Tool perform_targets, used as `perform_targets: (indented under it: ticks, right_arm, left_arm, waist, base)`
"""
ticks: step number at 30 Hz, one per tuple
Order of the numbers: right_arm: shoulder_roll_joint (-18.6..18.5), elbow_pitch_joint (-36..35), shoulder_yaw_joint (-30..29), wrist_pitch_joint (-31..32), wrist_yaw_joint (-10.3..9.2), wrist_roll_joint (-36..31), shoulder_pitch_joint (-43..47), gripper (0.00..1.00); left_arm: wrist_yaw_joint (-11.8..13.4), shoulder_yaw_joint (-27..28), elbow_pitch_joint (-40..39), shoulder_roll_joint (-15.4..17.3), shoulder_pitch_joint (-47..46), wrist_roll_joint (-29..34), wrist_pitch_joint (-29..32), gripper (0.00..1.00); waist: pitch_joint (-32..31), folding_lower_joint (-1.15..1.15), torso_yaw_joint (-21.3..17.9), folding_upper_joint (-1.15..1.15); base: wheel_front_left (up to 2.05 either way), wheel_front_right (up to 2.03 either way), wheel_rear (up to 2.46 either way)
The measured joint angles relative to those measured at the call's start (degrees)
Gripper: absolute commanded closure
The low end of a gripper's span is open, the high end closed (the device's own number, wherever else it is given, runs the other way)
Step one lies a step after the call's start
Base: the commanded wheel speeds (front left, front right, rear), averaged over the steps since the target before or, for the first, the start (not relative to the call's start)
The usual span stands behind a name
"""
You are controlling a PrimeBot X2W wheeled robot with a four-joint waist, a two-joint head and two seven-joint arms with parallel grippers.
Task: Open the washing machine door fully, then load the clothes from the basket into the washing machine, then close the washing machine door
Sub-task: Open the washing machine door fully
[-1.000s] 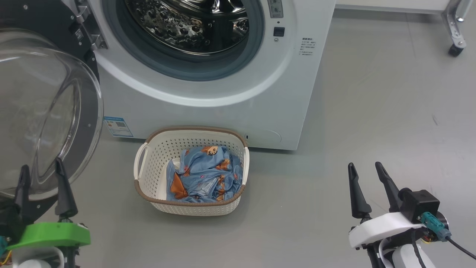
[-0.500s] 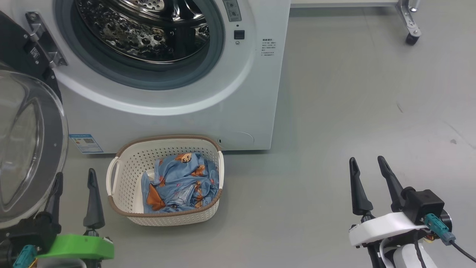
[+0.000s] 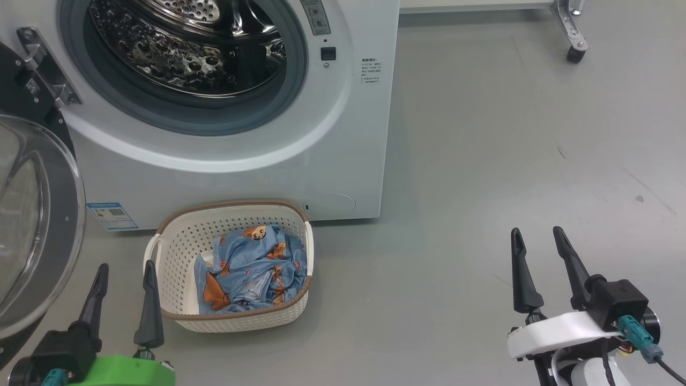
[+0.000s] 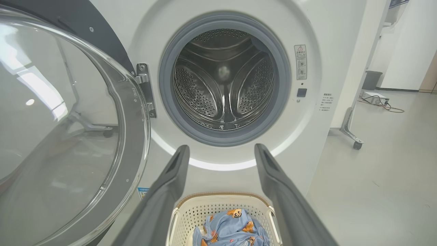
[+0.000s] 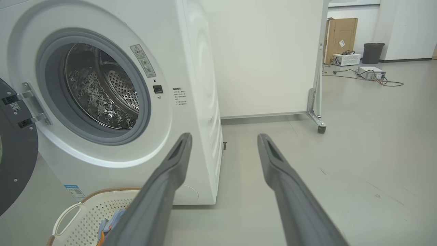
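Washing machine: big white front-loading washing machine point(image 3: 343, 161) on the grey floor point(image 3: 482, 161). Its perforated steel drum point(image 3: 182, 48) is exposed inside a grey rubber gasket point(image 3: 187, 115).
Door: large round door point(image 3: 32, 225) with a black rim and a bulging clear glass bowl. It is swung open on a metal hinge point(image 3: 43, 64) at the machine's left.
Basket: small cream-white perforated plastic basket point(image 3: 177, 252) with a brown rim, on the floor just in front of the machine, below the drum opening.
Clothes: light blue fabric clothes point(image 3: 252, 265) printed with orange-brown figures, crumpled inside the basket.
Left tool: left tool point(image 3: 126, 265), fingers spread wide and empty, just beside the basket's left handle.
Right tool: right tool point(image 3: 537, 231), fingers wide apart and empty, over bare floor well right of the basket.
In the way: the open door's glass bowl stands just left of the left tool.
Head view: blue label sticker point(image 3: 111, 214) at the machine's lower left corner.
Left wrist view: looks straight into the drum, with the basket and clothes between the fingers at the bottom edge.
Right wrist view: the machine's side panel, a white wheeled board point(image 5: 266, 58) behind it, and farther off a cardboard box point(image 5: 341, 36) and a dark bin point(image 5: 372, 53).
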Motion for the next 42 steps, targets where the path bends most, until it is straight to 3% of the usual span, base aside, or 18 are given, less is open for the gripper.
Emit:
perform_targets:
  ticks: [42]
  right_arm:
    - [0.2, 0.5, -0.2, 0.0, 0.32, -0.2, 4.7, 0.0]
  left_arm:
    - [0.0, -1.3, -1.7, 0.8, 3.3, 0.0, 0.0, 0.0]
  waist:
    - [-4.1, 0.0, 1.8, 0.0]
  base:
    - [0.0, 0.0, 0.0]
